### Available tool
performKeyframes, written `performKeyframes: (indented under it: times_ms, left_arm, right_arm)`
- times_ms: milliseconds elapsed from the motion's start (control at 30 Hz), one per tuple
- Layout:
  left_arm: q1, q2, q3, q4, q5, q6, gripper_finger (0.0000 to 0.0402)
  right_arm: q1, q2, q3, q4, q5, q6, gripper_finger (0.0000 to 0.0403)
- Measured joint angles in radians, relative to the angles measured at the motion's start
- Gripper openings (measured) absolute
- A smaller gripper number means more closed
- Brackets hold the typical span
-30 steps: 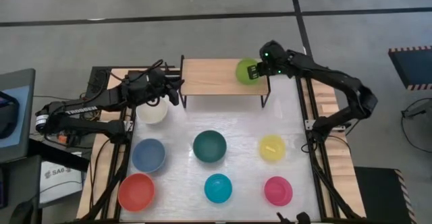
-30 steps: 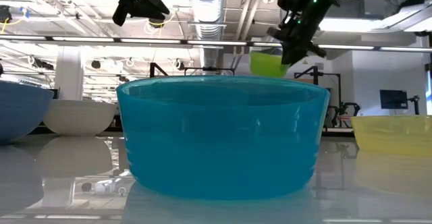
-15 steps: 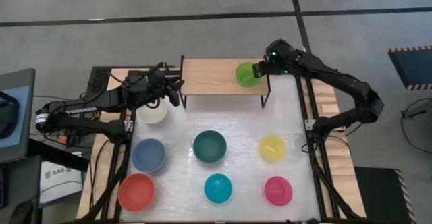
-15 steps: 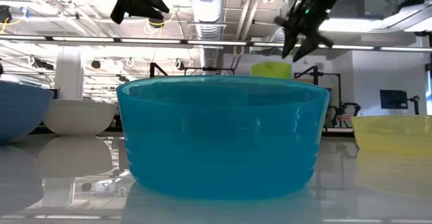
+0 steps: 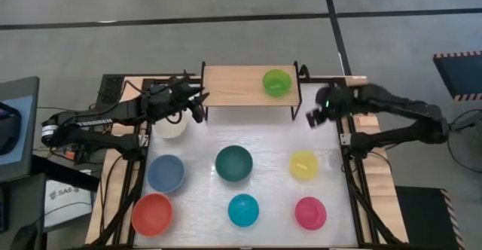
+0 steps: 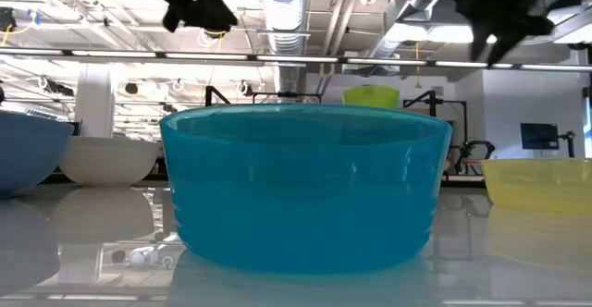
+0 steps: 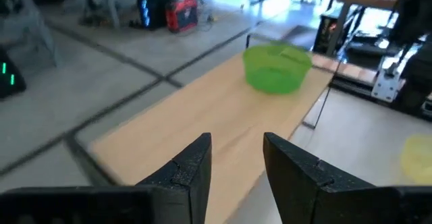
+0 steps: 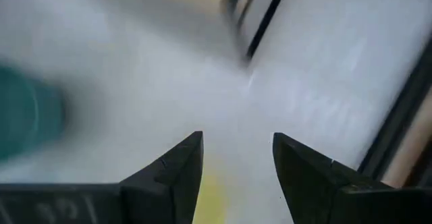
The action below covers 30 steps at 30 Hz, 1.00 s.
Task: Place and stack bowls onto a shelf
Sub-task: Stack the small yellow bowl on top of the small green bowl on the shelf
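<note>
Bowls were the work: eight in all, one on the shelf, seven on the white table (image 5: 271, 133). Table first, wooden-edged, both arms reaching in from its sides. Shelf (image 5: 237, 86) stood at the far edge, light wood top on thin black legs, most of its top bare. Larger bowls: white bowl (image 5: 170, 125) nearest the shelf's left end, slate-blue bowl (image 5: 166, 172) below it, red-orange bowl (image 5: 152, 213) at the near left corner, dark teal bowl (image 5: 234, 163) mid-table. Smaller ones: yellow bowl (image 5: 303, 164) on the right, cyan bowl (image 5: 243, 209) and pink bowl (image 5: 310, 212) along the near edge. Lime green bowl (image 5: 276, 82) sat upright on the right part of the shelf top, nothing touching it; placed to that side, it likely leaves room for the bigger bowls or starts a stack. Left gripper (image 5: 197, 104) hung at the shelf's left end, above the white bowl, fingers parted and empty in its wrist view, pointed along the shelf top toward the green bowl; probably waiting. Right gripper (image 5: 314, 117) was off the shelf's right end, over the table, between shelf and yellow bowl; fingers spread, holding nothing, wrist view blurred. Judged one bowl done, seven to go; yellow bowl looked the handiest next pick for the right arm.
</note>
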Motion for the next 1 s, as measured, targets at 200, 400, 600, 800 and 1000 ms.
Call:
performKeyframes:
  times_ms: [200, 400, 600, 800, 1000]
  left_arm:
    - [0.000, 0.091, -0.013, 0.072, 0.115, 0.045, 0.0109]
    - [-0.001, 0.210, -0.011, 0.267, 0.230, 0.005, 0.0107]
    - [-0.001, 0.316, 0.024, 0.392, 0.258, -0.013, 0.0107]
    - [-0.002, 0.379, 0.065, 0.387, 0.297, -0.004, 0.0107]
    - [-0.002, 0.438, 0.100, 0.395, 0.306, -0.010, 0.0107]
  right_arm:
    - [0.264, -0.013, -0.207, 0.027, -0.070, 0.232, 0.0197]
    - [0.368, -0.010, -0.390, 0.205, -0.091, 0.284, 0.0196]
    - [0.368, -0.007, -0.518, 0.343, -0.138, 0.281, 0.0196]
    - [0.355, -0.007, -0.588, 0.387, -0.141, 0.282, 0.0193]
    - [0.328, -0.007, -0.666, 0.517, -0.144, 0.309, 0.0144]
